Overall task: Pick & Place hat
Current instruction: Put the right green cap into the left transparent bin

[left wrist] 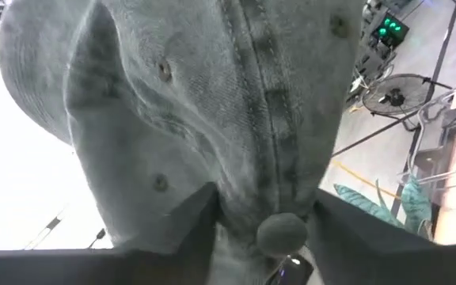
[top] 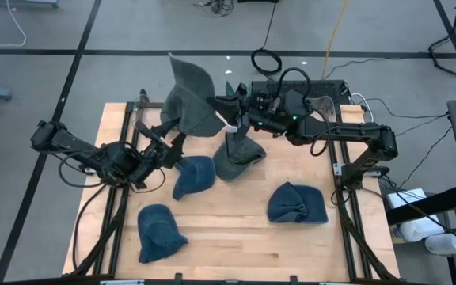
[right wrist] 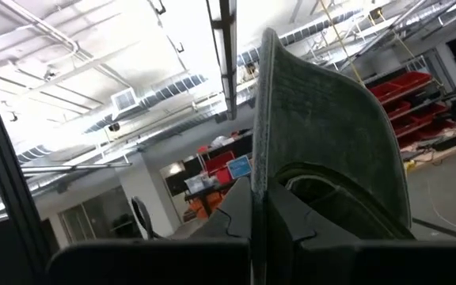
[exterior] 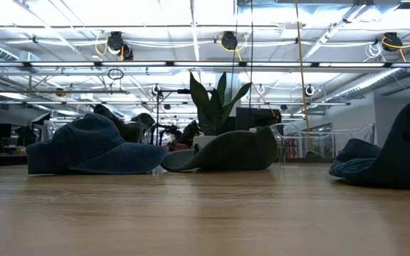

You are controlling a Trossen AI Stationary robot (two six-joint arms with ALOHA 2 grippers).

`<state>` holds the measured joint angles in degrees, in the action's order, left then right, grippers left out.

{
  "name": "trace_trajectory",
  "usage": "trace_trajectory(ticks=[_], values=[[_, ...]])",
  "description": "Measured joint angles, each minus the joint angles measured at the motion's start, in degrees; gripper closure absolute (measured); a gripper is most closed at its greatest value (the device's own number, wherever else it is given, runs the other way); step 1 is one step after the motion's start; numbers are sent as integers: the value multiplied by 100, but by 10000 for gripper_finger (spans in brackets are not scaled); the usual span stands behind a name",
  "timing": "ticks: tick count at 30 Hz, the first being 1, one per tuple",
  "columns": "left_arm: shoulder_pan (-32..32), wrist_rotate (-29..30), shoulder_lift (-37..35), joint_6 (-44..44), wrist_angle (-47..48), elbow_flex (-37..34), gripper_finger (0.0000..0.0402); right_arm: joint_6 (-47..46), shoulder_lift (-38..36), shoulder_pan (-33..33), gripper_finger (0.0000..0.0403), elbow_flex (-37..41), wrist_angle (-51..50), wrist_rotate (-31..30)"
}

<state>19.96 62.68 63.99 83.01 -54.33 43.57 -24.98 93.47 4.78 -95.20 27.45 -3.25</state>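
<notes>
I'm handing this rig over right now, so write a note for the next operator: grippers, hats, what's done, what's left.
Right gripper: shut on the grey hat's brim, holding it raised over the table's far edge.
Left gripper: fingers either side of the same hat's crown; grip not confirmed.
On the table: one grey cap and three blue caps.
Done: grey hat lifted.
Left: placing it.

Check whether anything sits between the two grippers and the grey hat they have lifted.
Nothing visible does. The right gripper is shut on the grey hat, pinching its brim, and the left gripper closes around the hat's crown from below, fabric directly between its fingers.
</notes>
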Motion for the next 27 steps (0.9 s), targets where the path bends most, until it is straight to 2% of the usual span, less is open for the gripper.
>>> trace_trajectory(ticks=[6,7,11,18,27], values=[[186,48,0,-122,0,0,357,-4,9,0,402,0,-337,-244],[234,48,0,-122,2,0,363,-1,9,0,401,0,-395,-275],[348,19,0,-257,-93,0,363,70,9,0,393,0,-631,-255],[451,408,-4,-106,-1222,8,363,581,-61,-5,346,0,-1327,-249],[420,756,-4,-276,-1373,606,363,2556,-574,-217,277,0,-2340,204]])
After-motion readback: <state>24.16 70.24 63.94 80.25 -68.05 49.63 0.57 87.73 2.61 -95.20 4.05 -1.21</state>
